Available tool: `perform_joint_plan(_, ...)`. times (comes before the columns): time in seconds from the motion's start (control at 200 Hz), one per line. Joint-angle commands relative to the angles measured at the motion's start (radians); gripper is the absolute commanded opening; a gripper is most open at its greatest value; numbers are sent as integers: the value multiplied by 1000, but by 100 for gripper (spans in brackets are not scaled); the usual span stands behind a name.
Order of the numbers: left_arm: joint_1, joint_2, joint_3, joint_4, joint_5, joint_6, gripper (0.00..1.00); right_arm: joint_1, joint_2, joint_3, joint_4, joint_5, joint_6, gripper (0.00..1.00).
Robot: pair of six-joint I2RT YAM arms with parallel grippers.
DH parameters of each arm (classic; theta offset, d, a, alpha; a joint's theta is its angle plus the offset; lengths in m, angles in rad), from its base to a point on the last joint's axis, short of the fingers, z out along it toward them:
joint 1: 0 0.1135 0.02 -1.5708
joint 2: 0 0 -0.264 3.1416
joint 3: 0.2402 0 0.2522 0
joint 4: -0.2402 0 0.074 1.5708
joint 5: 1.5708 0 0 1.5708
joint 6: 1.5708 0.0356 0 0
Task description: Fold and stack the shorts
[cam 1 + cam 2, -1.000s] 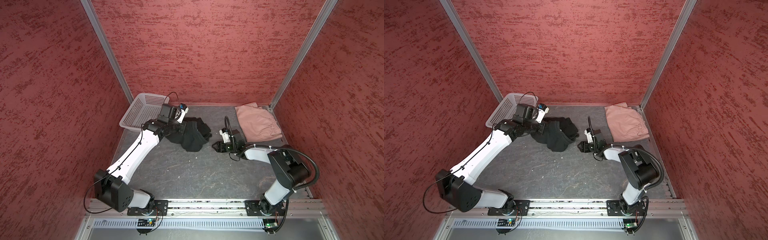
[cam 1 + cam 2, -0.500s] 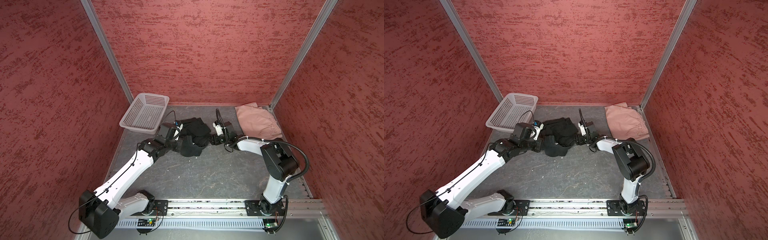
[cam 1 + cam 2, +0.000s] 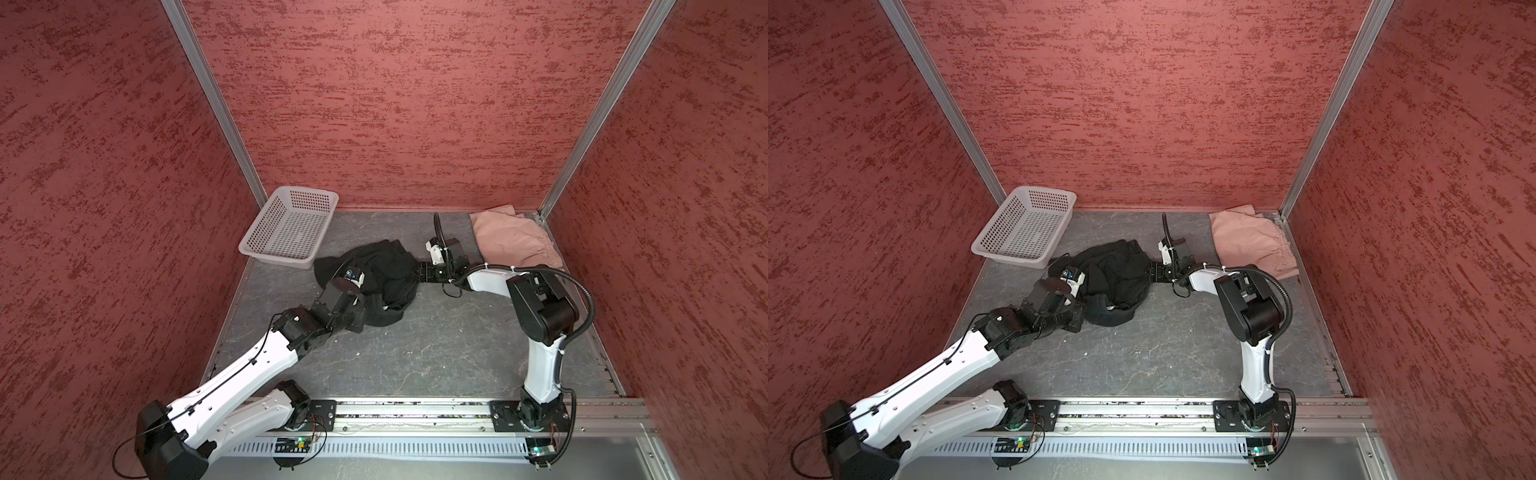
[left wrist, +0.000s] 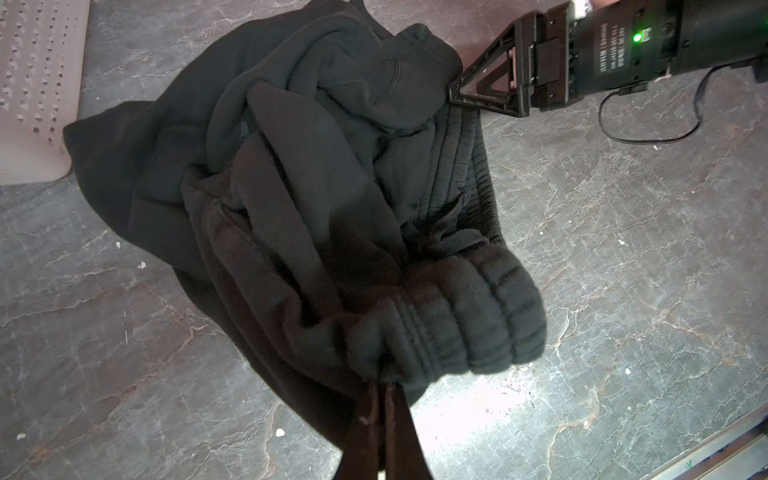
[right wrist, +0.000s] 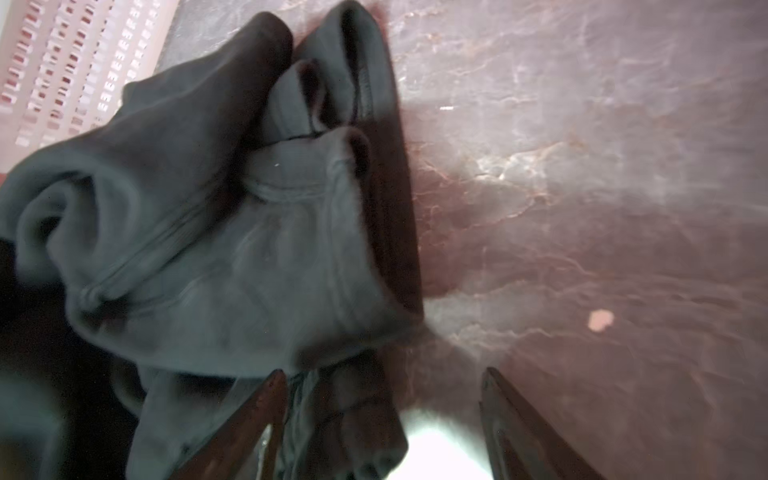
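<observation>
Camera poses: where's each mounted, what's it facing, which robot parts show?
Top views: high above the front rail, looking down: left arm, right arm, black shorts, pink shorts, basket.
Left wrist: left arm, facing the black shorts; left gripper pinches the waistband, right gripper beyond.
Right wrist: right arm, facing shorts and table; own open fingers show.
Shared: black shorts in all.

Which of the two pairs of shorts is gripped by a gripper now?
The black shorts, crumpled in the middle: the left gripper is shut on their ribbed band. The pink shorts lie flat in the far right corner, untouched.
</observation>
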Motion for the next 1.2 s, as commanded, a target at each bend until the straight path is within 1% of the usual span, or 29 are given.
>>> perform_joint_plan(0.0, -11, -31, -9, 7, -44, -34, 0, 1, 20, 14, -14, -30, 33, 72)
perform_joint_plan(0.12, -23, -39, -22, 22, -38, -37, 0, 1, 32, -3, 51, -66, 58, 68)
perform_joint_plan(0.14, -26, -39, -21, 20, -35, -38, 2, 1, 35, -3, 59, -70, 63, 66)
perform_joint_plan(0.22, -41, -38, -14, -6, -40, -48, 11, 1, 55, 10, 66, -87, 71, 51)
perform_joint_plan(0.245, -46, -38, -11, -21, -45, -55, 15, 1, 57, 13, 67, -92, 72, 44)
perform_joint_plan(0.276, -51, -39, -1, -41, -52, -60, 23, 0, 58, 12, 72, -97, 75, 36)
perform_joint_plan(0.331, -58, -40, 19, -80, -65, -72, 51, 1, 54, 8, 77, -99, 76, 20)
perform_joint_plan(0.376, -64, -42, 43, -112, -70, -79, 64, 1, 47, 8, 69, -94, 73, 9)
perform_joint_plan(0.401, -67, -42, 57, -132, -78, -89, 76, 1, 42, 8, 65, -91, 69, 4)
perform_joint_plan(0.416, -69, -41, 65, -144, -86, -96, 86, 1, 37, 7, 63, -88, 69, 0)
perform_joint_plan(0.431, -69, -39, 77, -158, -95, -107, 97, 1, 32, 6, 61, -87, 67, 0)
perform_joint_plan(0.441, -70, -38, 83, -165, -101, -114, 100, 1, 30, 5, 60, -86, 66, 0)
perform_joint_plan(0.581, -70, 35, 190, -240, -107, -202, 99, 1, -49, -55, 78, -55, 54, 0)
perform_joint_plan(0.666, -71, 109, 236, -269, -82, -281, 99, 1, -122, -128, 106, -28, 55, 0)
perform_joint_plan(0.746, -85, 156, 231, -330, -47, -384, 99, 1, -193, -208, 139, -12, 74, 0)
perform_joint_plan(0.822, -111, 143, 169, -386, -38, -509, 99, 1, -254, -287, 181, -5, 100, 0)
perform_joint_plan(0.882, -120, 87, 80, -375, 5, -594, 99, 1, -293, -339, 201, 7, 111, 0)
perform_joint_plan(0.987, -120, -65, -55, -358, 58, -739, 99, 1, -351, -394, 195, 37, 115, 0)
perform_joint_plan(1.117, -135, -289, -176, -329, 53, -889, 99, 1, -402, -421, 165, 46, 98, 0)
perform_joint_plan(1.197, -142, -410, -265, -246, 31, -922, 100, 1, -428, -437, 158, 44, 90, 0)
